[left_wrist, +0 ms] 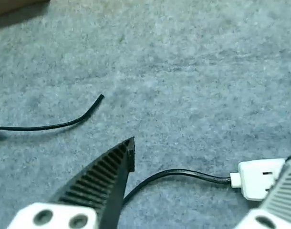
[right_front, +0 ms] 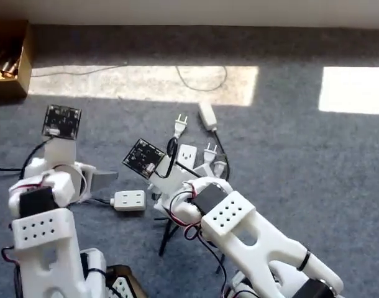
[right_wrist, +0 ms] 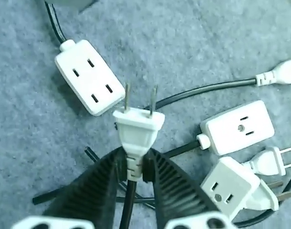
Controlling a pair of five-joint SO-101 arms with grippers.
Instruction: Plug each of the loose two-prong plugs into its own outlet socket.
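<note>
White two-prong plug (right_wrist: 137, 126) is held by its ribbed neck in the right claw (right_wrist: 136, 164), which is clenched on it above the grey carpet (right_wrist: 193, 38). Its prongs are pointed at a white rectangular two-socket outlet block (right_wrist: 88, 76) lying just beside. A white single-socket outlet (right_wrist: 236, 126) and a loose white plug (right_wrist: 269, 162) are crowded near, with black cords crossing between. The left claw (left_wrist: 212, 157) is spread wide and grips nothing; the outlet block lies beside one finger.
</note>
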